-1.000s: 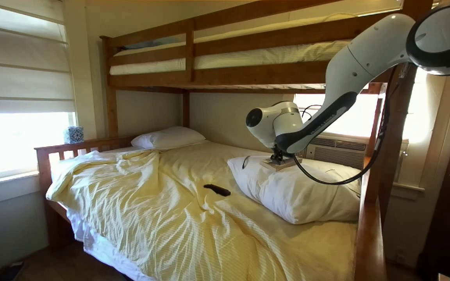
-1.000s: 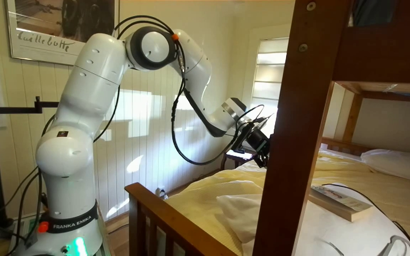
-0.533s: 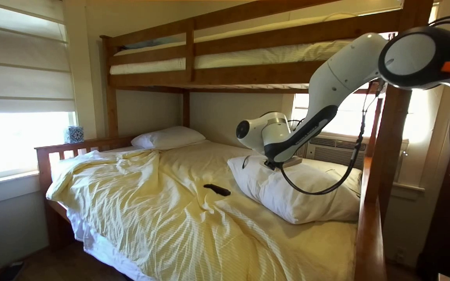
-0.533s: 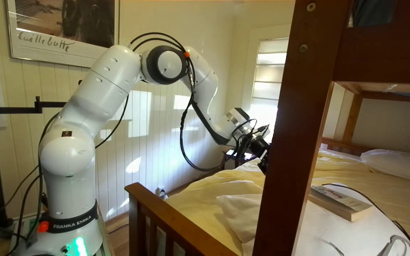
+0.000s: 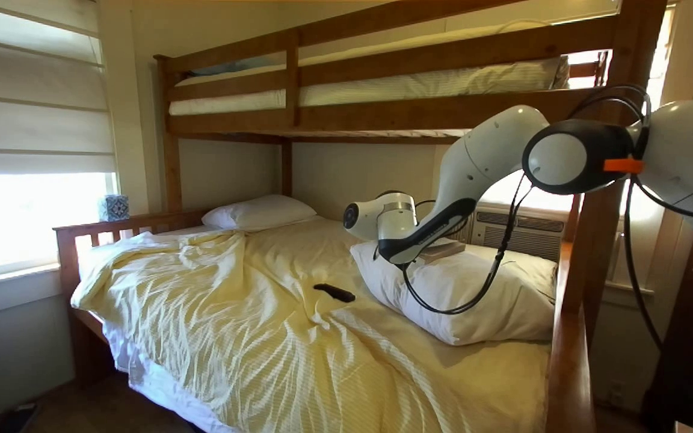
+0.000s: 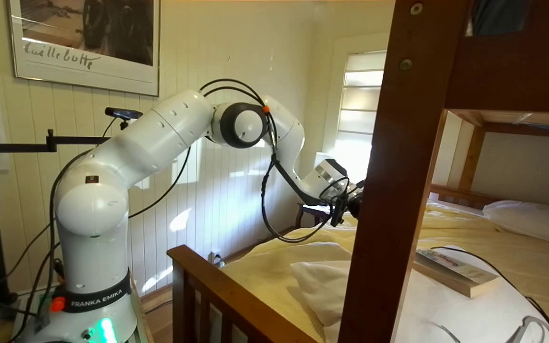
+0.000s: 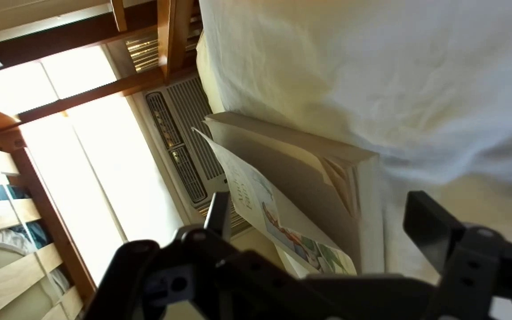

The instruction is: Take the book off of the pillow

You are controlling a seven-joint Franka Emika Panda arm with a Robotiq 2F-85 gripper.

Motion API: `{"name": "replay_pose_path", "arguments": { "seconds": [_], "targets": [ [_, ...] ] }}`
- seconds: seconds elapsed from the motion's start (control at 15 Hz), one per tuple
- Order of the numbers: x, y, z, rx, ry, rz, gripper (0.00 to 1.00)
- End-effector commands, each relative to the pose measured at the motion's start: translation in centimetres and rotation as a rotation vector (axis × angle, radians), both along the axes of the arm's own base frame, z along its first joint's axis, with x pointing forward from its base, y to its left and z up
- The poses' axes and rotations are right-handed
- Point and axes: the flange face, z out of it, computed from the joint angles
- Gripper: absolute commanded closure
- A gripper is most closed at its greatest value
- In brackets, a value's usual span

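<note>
Daylight is pouring through the window (image 5: 27,222) on the left, and a wooden bunk bed (image 5: 382,117) is filling the room, its lower bunk wearing a rumpled yellow blanket (image 5: 226,325). A smaller white pillow (image 5: 259,214) is lying at the far end, a black remote-like object (image 5: 335,293) is resting mid-bed, and on the right the big plump pillow (image 5: 452,282) is sitting with an air conditioner (image 5: 533,239) showing beyond it. And the book (image 6: 458,272)? It is lying on that big pillow, in both exterior views! The white arm (image 5: 483,153) is bending low over it, partly covering it in an exterior view. Now the wrist view: the gripper (image 7: 320,218) is gaping, its fingers (image 7: 434,231) standing well apart, with the book's cover curling up from the pages between them. The finger on the right is showing just clear of the book; whether the one on the left is touching the cover, I cannot tell. In an exterior view a wooden post (image 6: 391,190) is hiding the fingertips.
</note>
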Motion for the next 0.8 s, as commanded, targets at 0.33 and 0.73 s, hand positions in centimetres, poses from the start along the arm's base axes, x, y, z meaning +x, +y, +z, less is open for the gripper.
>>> {"name": "replay_pose_path", "arguments": {
  "seconds": [0.33,0.73],
  "targets": [
    [1.2,-0.6,-2.7,0.077,0.006,0.113,0.0],
    [0.3,-4.8,-2.9,0.039,0.037,0.111,0.0]
  ]
}}
